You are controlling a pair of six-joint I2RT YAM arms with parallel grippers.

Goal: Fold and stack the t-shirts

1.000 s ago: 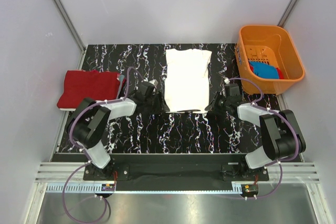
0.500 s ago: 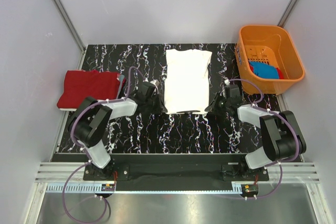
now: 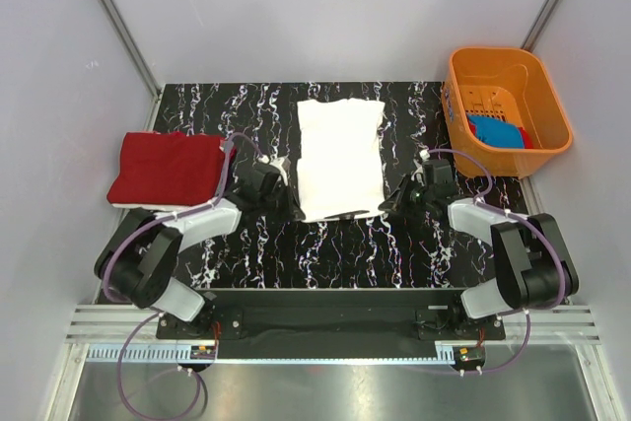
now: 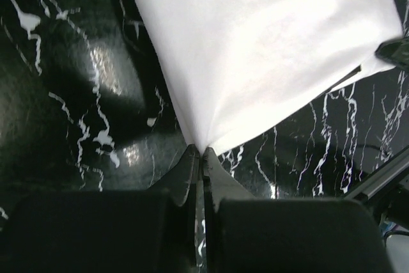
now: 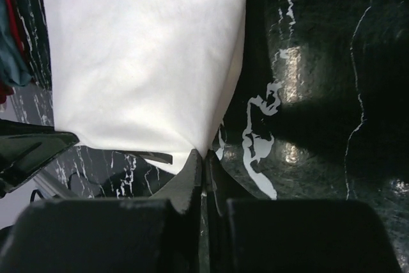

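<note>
The folded white t-shirt [image 3: 339, 155] lies on the black marbled table, a long strip running away from me. My left gripper [image 3: 287, 196] is shut on its near left corner, as the left wrist view [image 4: 200, 153] shows. My right gripper [image 3: 386, 206] is shut on its near right corner, as the right wrist view [image 5: 204, 155] shows. The white cloth [image 4: 255, 49] [image 5: 147, 55] fans out from each pinch. A thin dark printed line [image 5: 150, 156] shows at the near hem. A folded red t-shirt [image 3: 166, 166] lies at the left edge. A bright blue t-shirt [image 3: 496, 131] sits in the orange basket.
The orange plastic basket [image 3: 467, 74] stands at the back right, on the table's corner. Grey walls close in the back and both sides. The table's near edge meets a metal rail [image 3: 335, 327] by the arm bases.
Both grippers, holding the near corners, have shifted the white t-shirt to the left and slightly toward me. The left arm has swung further left.
</note>
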